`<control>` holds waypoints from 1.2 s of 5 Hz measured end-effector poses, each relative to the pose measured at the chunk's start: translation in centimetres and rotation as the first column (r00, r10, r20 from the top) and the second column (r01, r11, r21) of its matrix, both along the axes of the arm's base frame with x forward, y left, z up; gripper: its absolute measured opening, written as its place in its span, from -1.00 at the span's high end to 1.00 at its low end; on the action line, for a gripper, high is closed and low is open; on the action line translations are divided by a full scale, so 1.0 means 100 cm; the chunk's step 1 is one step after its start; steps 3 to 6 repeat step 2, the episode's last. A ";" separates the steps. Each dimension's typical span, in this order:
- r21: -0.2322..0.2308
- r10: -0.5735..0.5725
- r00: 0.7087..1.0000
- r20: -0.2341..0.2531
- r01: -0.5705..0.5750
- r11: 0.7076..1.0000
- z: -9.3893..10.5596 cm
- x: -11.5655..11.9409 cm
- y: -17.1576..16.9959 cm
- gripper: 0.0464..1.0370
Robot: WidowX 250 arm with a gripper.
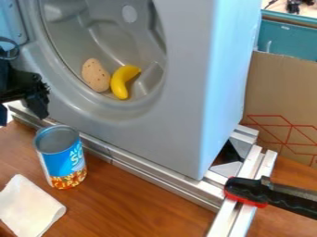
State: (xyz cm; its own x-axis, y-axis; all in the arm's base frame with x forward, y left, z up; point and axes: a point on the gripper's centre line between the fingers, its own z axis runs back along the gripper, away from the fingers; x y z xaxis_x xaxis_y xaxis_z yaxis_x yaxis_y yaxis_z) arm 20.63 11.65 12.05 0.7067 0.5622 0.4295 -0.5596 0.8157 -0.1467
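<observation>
Grey machine (186, 115): one, upright, with a large round opening in its front; landmark for all entries below.

Gripper (38, 102): one, black, at the left of the machine's front, above the rail and near the can. Open wide, with nothing seen in it.

Can (60, 157): one, blue label with an orange-yellow lower band, upright on the wooden table (142, 203) before the machine's left part.

Banana (121, 84): one, yellow, curved, inside the machine's opening, low down.

Potato (95, 75): one, tan, dark-specked, inside the same opening, left of the banana.

Cloth (28, 206): one, white, flat, in front of the machine, nearer than the can.

Metal rail (145, 173): silver, along the machine's foot.

Clamp (263, 192): one, black and red, on metal bars by the machine's near right corner.

Cardboard (278, 102): one sheet, brown with red lines, right of the machine.
</observation>
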 end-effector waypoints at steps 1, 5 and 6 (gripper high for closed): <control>0.001 -0.033 0.998 -0.060 0.033 0.999 -0.008 -0.008 -0.002 -0.93; -0.035 -0.113 0.984 -0.140 0.109 0.993 -0.023 -0.008 -0.003 -0.93; -0.035 -0.113 0.984 -0.140 0.109 0.993 -0.023 -0.008 -0.003 -0.93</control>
